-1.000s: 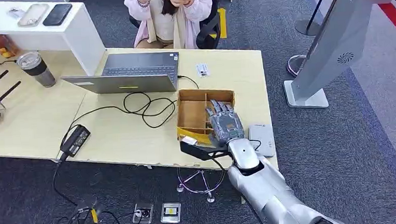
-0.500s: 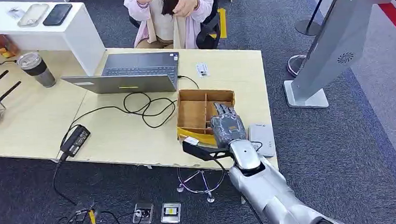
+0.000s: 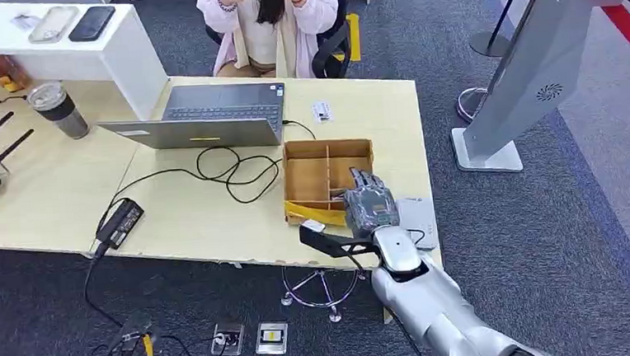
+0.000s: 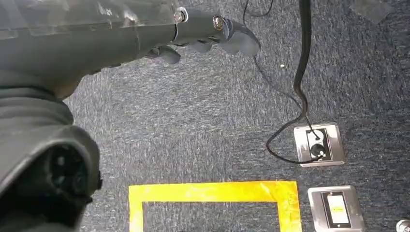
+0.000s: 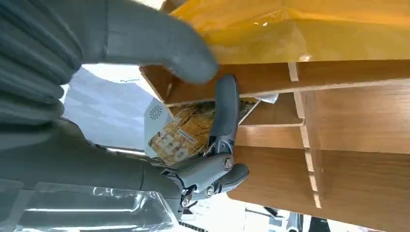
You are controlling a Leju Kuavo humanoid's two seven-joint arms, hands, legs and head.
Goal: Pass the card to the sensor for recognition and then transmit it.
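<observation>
The robot's right hand [image 3: 369, 208] reaches over the near right corner of the pale wooden desk [image 3: 190, 210], at about five o'clock from the desk's middle. It sits at the right-hand compartment of the divided cardboard box [image 3: 316, 174], over the box's near right corner. Seen from the right wrist, the thumb [image 5: 159, 41] lies against the outside of the box wall while a dark finger [image 5: 225, 113] presses on the face of the gold-printed card [image 5: 186, 133], which stands tilted inside that compartment. The fingers are open, not curled around it, and I cannot tell whether the card is truly pinched or merely touched. Just beside the hand, at three o'clock from it, lies the grey card sensor [image 3: 417, 220], flat on the desk near the edge.

The left hand [image 4: 212, 36] hangs low over the dark carpet, its fingers nearly straight with nothing in them. Below it on the floor lie a yellow tape outline [image 4: 212, 193] and a floor socket [image 4: 319, 144] with a black cable plugged in.

At eleven o'clock from the box stands an open laptop [image 3: 209, 114], its cable looping across the desk. A person in a pink top [image 3: 273, 24] sits at twelve o'clock, behind the desk. A grey kiosk [image 3: 528, 66] stands on the carpet at two o'clock.
</observation>
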